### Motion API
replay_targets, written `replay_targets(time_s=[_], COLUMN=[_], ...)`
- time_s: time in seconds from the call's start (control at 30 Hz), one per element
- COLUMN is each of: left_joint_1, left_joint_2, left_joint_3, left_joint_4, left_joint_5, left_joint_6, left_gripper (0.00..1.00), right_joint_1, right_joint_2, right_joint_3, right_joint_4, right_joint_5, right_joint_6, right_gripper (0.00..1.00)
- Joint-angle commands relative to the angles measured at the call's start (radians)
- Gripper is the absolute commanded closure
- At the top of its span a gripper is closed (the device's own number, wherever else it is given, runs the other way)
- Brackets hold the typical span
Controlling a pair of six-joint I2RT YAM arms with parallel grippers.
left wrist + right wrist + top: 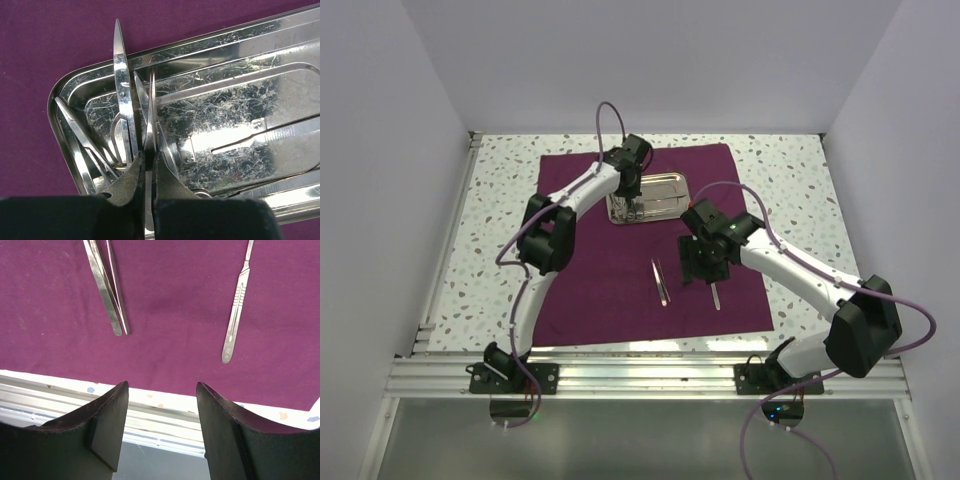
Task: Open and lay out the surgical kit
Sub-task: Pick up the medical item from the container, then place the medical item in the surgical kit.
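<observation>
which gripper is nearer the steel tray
Left. The left gripper is down in the steel tray, shut on a slim instrument; the right gripper hangs open over the purple cloth.

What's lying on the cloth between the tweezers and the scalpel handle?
Nothing: only bare purple cloth separates the tweezers from the scalpel handle, as the right wrist view plainly shows.

1. Left wrist view: tray (65, 82) is cut off at the right and bottom edges.
2. Left gripper (149, 160) is closed on a slim steel instrument (151, 120); its handle end is hidden, type undeterminable.
3. Right wrist view: tweezers (105, 290) and scalpel handle (236, 310) are cut off at the top edge.
4. Top view: tray contents are partly covered by the left wrist and too small to distinguish.
</observation>
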Motion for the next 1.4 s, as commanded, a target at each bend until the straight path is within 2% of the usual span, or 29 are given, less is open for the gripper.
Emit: replay_targets(time_s=[0.0, 0.2, 0.3, 0.33, 0.4, 0.43, 0.57, 0.63, 0.77, 0.93, 1.07, 1.13, 1.17, 1.2, 1.23, 1.27, 1.33, 1.37], left_joint_1=[0.019, 0.026, 0.007, -0.002, -0.037, -0.050, -0.114, -0.154, -0.214, -0.269, -0.309, -0.332, -0.338, -0.347, -0.352, -0.355, -0.358, -0.358], left_joint_2=[-0.052, -0.202, -0.334, -0.371, -0.479, -0.514, -0.673, -0.702, -0.733, -0.703, -0.626, -0.609, -0.594, -0.591, -0.588, -0.581, -0.580, -0.580], left_joint_3=[0.033, 0.009, -0.135, -0.236, -0.344, -0.444, -0.661, -0.756, -0.847, -0.873, -0.832, -0.795, -0.785, -0.775, -0.760, -0.751, -0.726, -0.717], left_joint_4=[0.016, 0.033, 0.055, 0.064, 0.092, 0.099, 0.134, 0.150, 0.176, 0.199, 0.178, 0.158, 0.139, 0.132, 0.115, 0.109, 0.090, 0.075], left_joint_5=[0.051, 0.131, 0.131, 0.126, 0.111, 0.106, 0.094, 0.088, 0.057, 0.042, 0.068, 0.062, 0.062, 0.062, 0.060, 0.063, 0.065, 0.066], left_joint_6=[0.012, -0.041, -0.119, -0.141, -0.204, -0.227, -0.389, -0.432, -0.538, -0.592, -0.611, -0.609, -0.604, -0.604, -0.603, -0.597, -0.591, -0.574], left_gripper=[1.00, 1.00, 1.00, 1.00, 1.00, 1.00, 1.00, 1.00, 1.00, 1.00, 1.00, 0.91, 0.81, 0.55, 0.42, 0.23, 0.06, 0.00], right_joint_1=[-0.002, -0.008, -0.022, -0.030, -0.039, -0.047, -0.080, -0.108, -0.145, -0.160, -0.163, -0.166, -0.168, -0.170, -0.170, -0.173, -0.174, -0.177], right_joint_2=[-0.017, -0.043, -0.057, -0.057, -0.063, -0.063, -0.072, -0.086, -0.112, -0.126, -0.159, -0.176, -0.192, -0.199, -0.208, -0.227, -0.247, -0.256], right_joint_3=[0.038, 0.071, 0.102, 0.111, 0.139, 0.148, 0.185, 0.191, 0.179, 0.157, 0.107, 0.087, 0.070, 0.062, 0.055, 0.042, 0.032, 0.024], right_joint_4=[-0.014, -0.030, -0.034, -0.036, -0.036, -0.036, -0.037, -0.034, -0.020, -0.039, -0.037, -0.037, -0.039, -0.040, -0.046, -0.048, -0.056, -0.059], right_joint_5=[0.031, 0.103, 0.150, 0.177, 0.203, 0.218, 0.274, 0.277, 0.268, 0.269, 0.271, 0.271, 0.272, 0.274, 0.277, 0.283, 0.294, 0.306], right_joint_6=[0.001, -0.004, -0.013, -0.014, -0.016, -0.017, -0.010, -0.007, -0.011, -0.033, -0.027, -0.021, -0.021, -0.016, -0.014, -0.013, -0.013, -0.014], right_gripper=[0.40, 0.39, 0.36, 0.34, 0.29, 0.28, 0.25, 0.25, 0.24, 0.24, 0.24, 0.23, 0.23, 0.23, 0.23, 0.22, 0.21, 0.20])
